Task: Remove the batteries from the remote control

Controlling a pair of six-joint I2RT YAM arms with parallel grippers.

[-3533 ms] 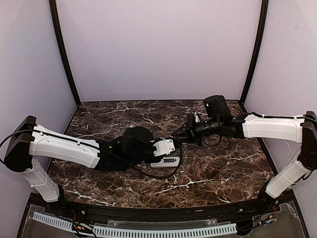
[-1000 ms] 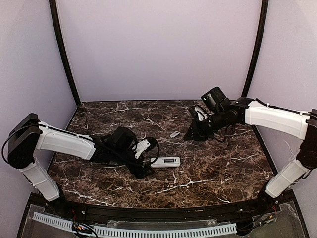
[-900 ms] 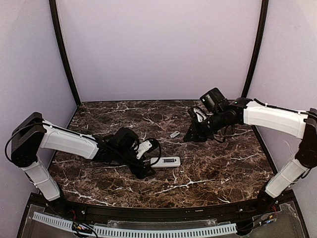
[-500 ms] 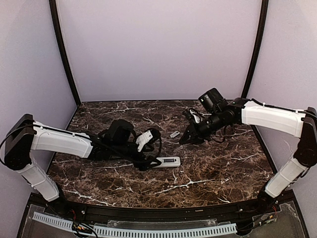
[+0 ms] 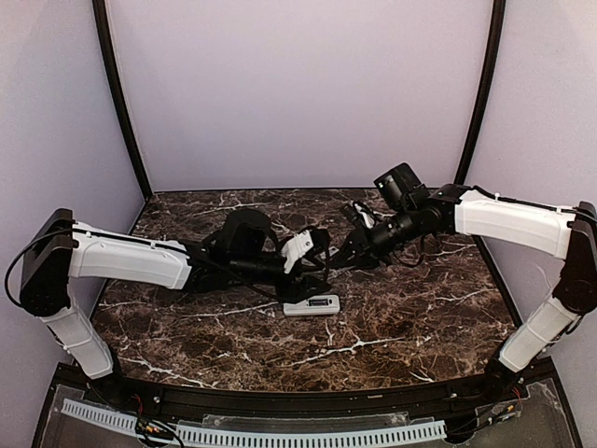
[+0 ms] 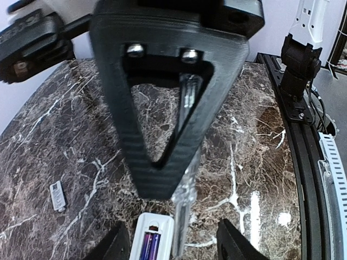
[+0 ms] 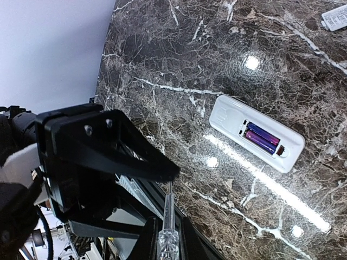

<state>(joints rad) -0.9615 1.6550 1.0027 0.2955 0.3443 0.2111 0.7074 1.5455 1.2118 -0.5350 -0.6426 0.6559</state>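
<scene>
The white remote control [image 5: 312, 305] lies back up on the marble, its recess uncovered. Two purple batteries [image 7: 263, 138] sit side by side in the recess, also seen as the batteries [image 6: 150, 246] in the left wrist view. My right gripper [image 7: 168, 241] is shut on a clear-handled screwdriver [image 7: 168, 216] and hovers above and behind the remote [image 7: 255, 132]. My left gripper [image 6: 174, 246] meets it there. Its fingertips [image 6: 116, 244] stand apart on either side of the screwdriver [image 6: 184, 179], not touching it. From the top view, the left gripper [image 5: 320, 264] and right gripper [image 5: 353, 245] are tip to tip.
A small pale-grey cover piece [image 6: 57, 195] lies on the table behind the remote, also seen as the cover piece [image 7: 336, 19] in the right wrist view. Black frame posts [image 5: 121, 103] and lilac walls close in the table. The table's front rail [image 5: 280, 401] runs along the near edge.
My left gripper has lifted away from the remote's left end and swung right to the right gripper, its jaws narrowing around the screwdriver. The right gripper has shifted slightly left.
</scene>
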